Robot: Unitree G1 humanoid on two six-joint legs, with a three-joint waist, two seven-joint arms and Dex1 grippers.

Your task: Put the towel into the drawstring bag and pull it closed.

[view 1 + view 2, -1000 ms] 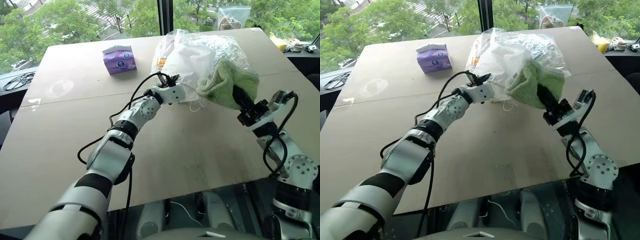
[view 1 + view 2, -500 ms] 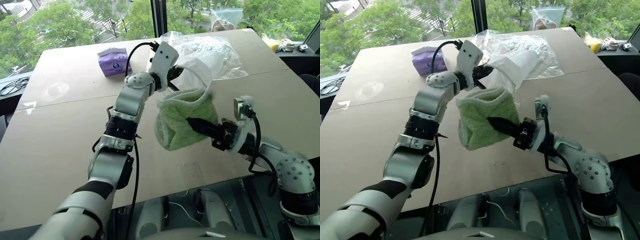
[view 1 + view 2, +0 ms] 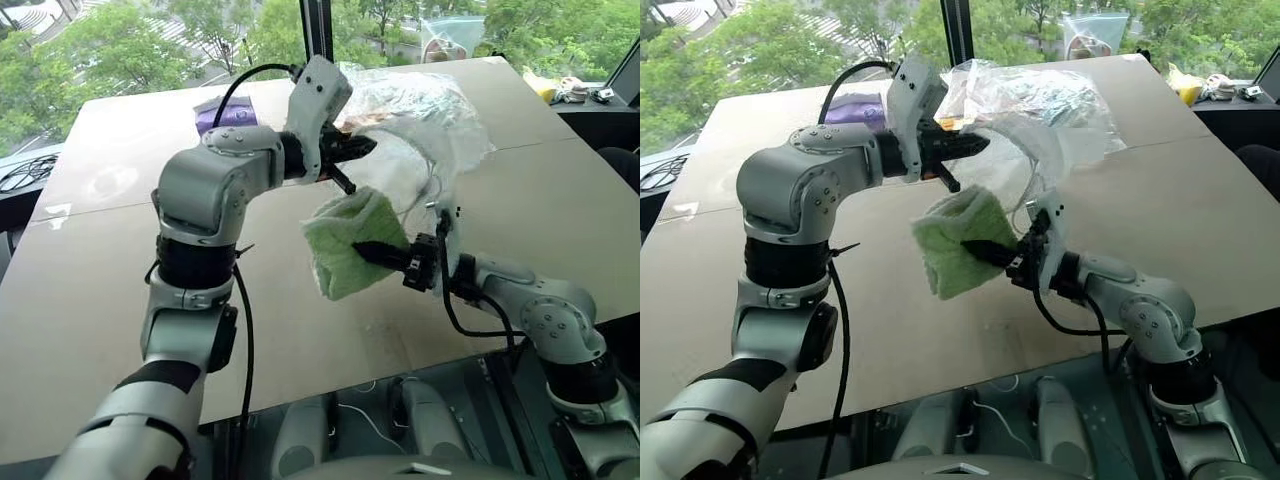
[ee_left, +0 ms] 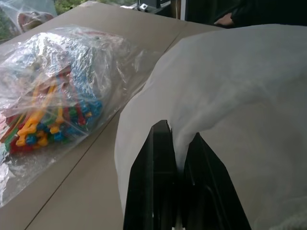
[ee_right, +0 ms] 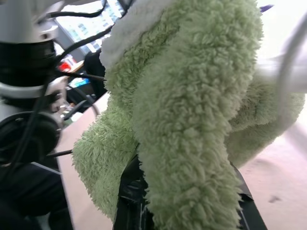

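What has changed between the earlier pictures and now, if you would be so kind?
The left pincer, shut on the drawstring bag, lifted its edge off the table. The right pincer, shut on the towel, carried it from beside the bag to below the left pincer. The purple pack and stick bag stayed put.

An upper-floor test room: bare board table [image 3: 90, 290] beside treetop windows [image 3: 120, 45].

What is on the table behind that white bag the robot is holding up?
Behind the white bag lies a clear plastic bag of coloured sticks. Part of it is hidden behind the white bag.
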